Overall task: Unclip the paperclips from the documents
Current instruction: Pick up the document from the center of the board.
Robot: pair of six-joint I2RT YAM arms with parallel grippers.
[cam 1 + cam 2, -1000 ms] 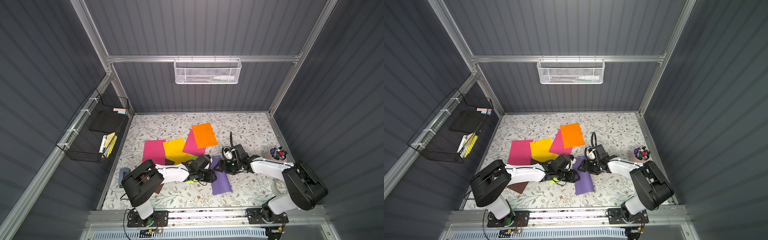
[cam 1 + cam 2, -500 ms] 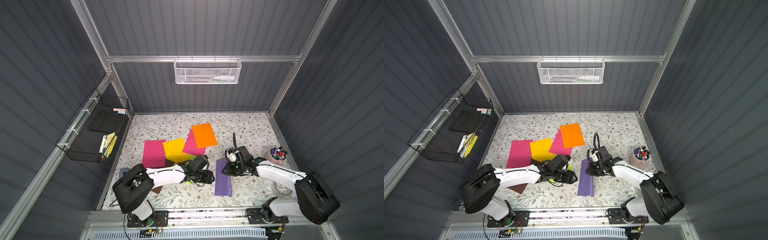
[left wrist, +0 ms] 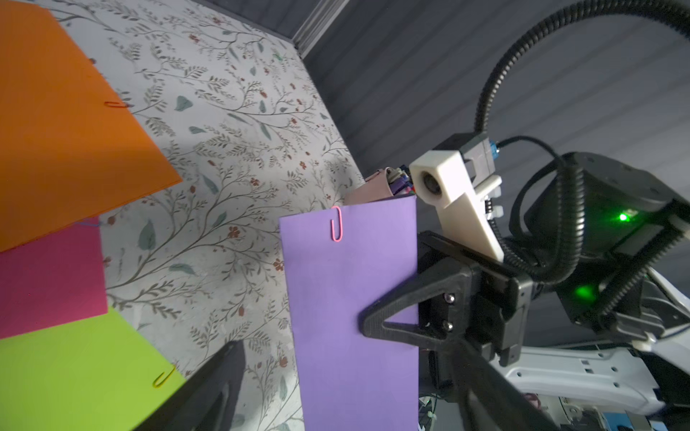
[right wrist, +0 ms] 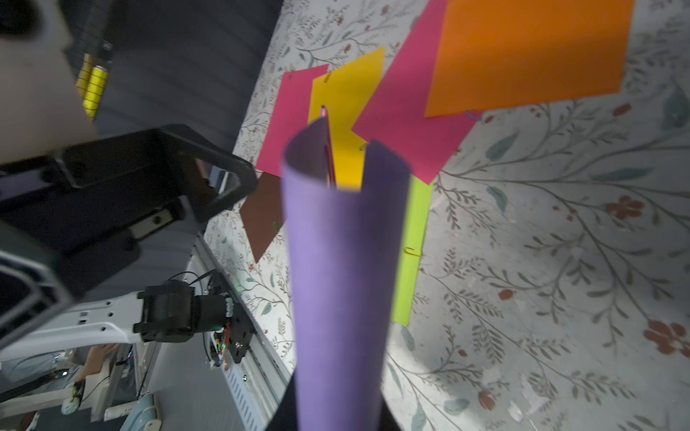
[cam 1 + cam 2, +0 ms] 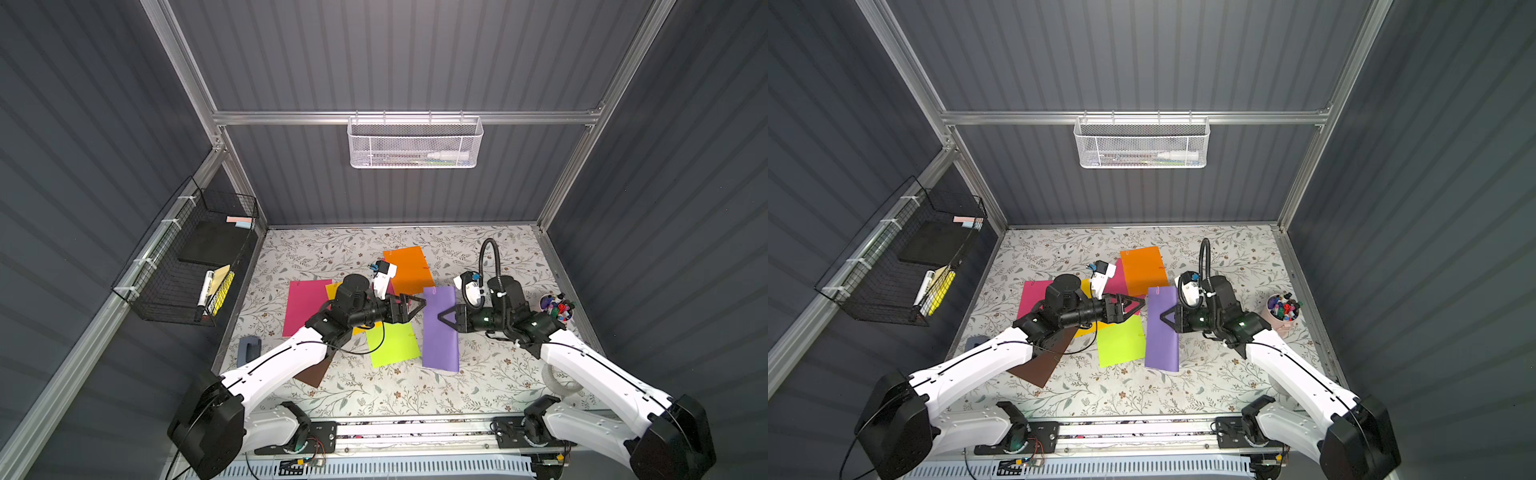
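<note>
As we read across from the left, magenta sheet (image 5: 303, 307): flat on the table (image 5: 490, 257), well left of the purple sheet (image 5: 440, 336).
left gripper (image 5: 413, 309): just left of the purple sheet's left long edge, jaws spread wide, nothing between them.
lime green sheet (image 5: 392, 345): flat, meeting the purple sheet's left edge; touching or tucked under, we cannot tell. A yellow-green clip (image 3: 163, 378) sits on its side nearest the purple sheet.
purple sheet: held up and curled lengthwise in the right wrist view. We judge it light and floppy, likely to crease or tear under a hard pull.
pink paperclip (image 3: 336, 224): on the purple sheet's short edge farthest from the arm bases, left of middle. Small smooth wire; we would pinch across its loops and slide it off the edge.
right gripper (image 5: 441, 318): clamped on the purple sheet's right long edge.
marker cup (image 5: 557, 307): well right of the purple sheet.
</note>
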